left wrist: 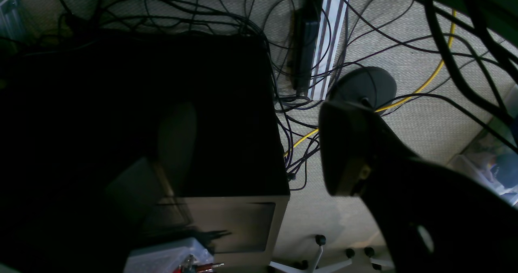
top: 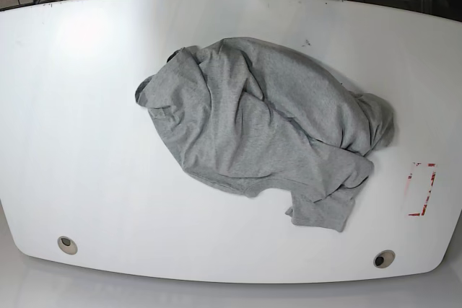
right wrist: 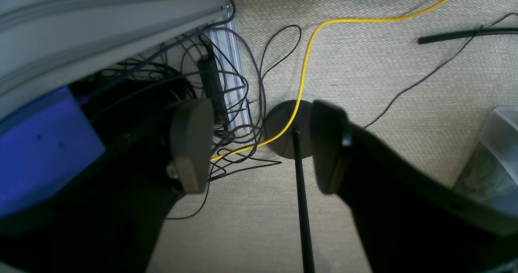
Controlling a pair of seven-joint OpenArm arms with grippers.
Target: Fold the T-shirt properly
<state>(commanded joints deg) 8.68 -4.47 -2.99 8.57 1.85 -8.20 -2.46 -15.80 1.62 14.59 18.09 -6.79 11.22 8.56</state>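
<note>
T-shirt (top: 267, 131) heaped mid-surface (top: 86, 142), unfolded; left tool (left wrist: 259, 151) and right tool (right wrist: 259, 145) parked away over floor cables, both spread, probably awaiting a first reach.

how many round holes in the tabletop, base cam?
2. One hole near the table's front-left corner, one hole near the front-right corner, below the red marking. The crumpled T-shirt could hide others.

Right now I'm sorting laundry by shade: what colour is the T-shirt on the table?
Light heather grey, the T-shirt shows best in the base view.
</note>
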